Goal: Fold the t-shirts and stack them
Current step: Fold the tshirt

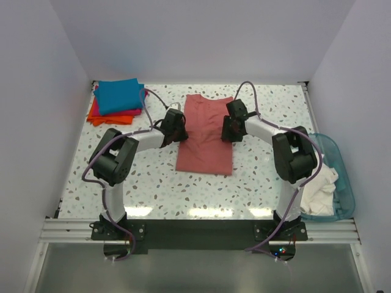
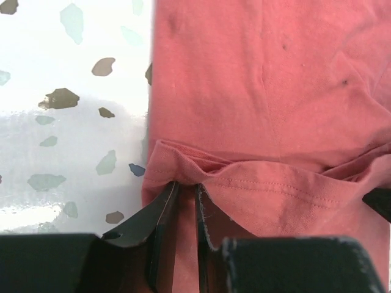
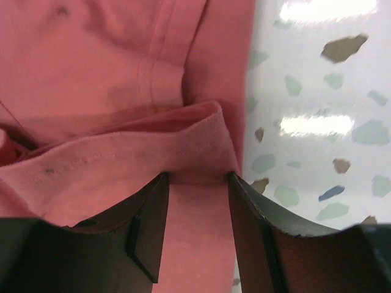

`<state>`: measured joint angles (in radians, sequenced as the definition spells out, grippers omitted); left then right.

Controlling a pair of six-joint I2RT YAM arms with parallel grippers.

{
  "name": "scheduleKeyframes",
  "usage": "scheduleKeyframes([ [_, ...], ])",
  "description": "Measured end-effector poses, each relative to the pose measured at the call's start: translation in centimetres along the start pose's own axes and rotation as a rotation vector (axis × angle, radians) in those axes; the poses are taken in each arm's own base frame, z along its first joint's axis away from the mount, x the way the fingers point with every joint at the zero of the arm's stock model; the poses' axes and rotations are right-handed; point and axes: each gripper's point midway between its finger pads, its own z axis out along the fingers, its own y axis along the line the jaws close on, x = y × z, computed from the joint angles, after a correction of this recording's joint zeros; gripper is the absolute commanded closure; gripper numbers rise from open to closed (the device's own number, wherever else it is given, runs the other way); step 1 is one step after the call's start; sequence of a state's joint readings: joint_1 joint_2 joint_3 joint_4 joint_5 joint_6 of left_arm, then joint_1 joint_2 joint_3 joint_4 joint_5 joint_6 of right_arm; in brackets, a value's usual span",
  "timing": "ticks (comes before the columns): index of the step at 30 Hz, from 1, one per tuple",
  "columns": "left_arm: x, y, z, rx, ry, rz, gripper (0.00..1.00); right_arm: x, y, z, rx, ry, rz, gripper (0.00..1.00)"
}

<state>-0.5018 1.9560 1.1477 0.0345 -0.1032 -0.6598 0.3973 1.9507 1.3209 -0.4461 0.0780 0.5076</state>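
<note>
Salmon-red t-shirt [image 1: 204, 146] lies flat mid-table, well left of the blue plastic tub [image 1: 347, 186], already narrowed to a long strip. Stack w/ teal-blue t-shirt [image 1: 119, 96] on top sits further from the tub, far-left corner.

Left gripper [image 2: 186, 186] is clenched nearly closed, pinching the hem at the strip's edge away from the tub. Right gripper [image 3: 197, 177] has its jaws wider, part open at the same hem on the tub-side edge. Looks held on the left only, but can't vouch for how firmly.

Handling, imo: thin jersey, v. light, zero stiffness, so it sags and drags between pinch pts. Not fragile or slick, but layers slide over each other. Best hold = stitched hem at both corners, all layers in the pinch, hem kept taut across. The right-side hem, once pinched, may slip or shed a layer.
</note>
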Motion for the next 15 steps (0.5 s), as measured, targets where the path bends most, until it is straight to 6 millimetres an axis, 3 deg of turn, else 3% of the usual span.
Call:
scheduleKeyframes([
  [2,-0.2,0.3,0.1,0.002,-0.007,-0.019,0.79,-1.1,-0.2,0.2,-0.013,-0.018,0.026,0.53],
  [10,-0.3,0.2,0.3,0.060,-0.029,-0.089,0.79,-1.9,-1.4,0.9,-0.012,-0.012,0.074,0.52],
  [15,0.0,0.6,-0.5,0.105,-0.015,-0.132,0.73,-2.0,-1.6,0.7,-0.020,-0.011,0.081,0.43],
])
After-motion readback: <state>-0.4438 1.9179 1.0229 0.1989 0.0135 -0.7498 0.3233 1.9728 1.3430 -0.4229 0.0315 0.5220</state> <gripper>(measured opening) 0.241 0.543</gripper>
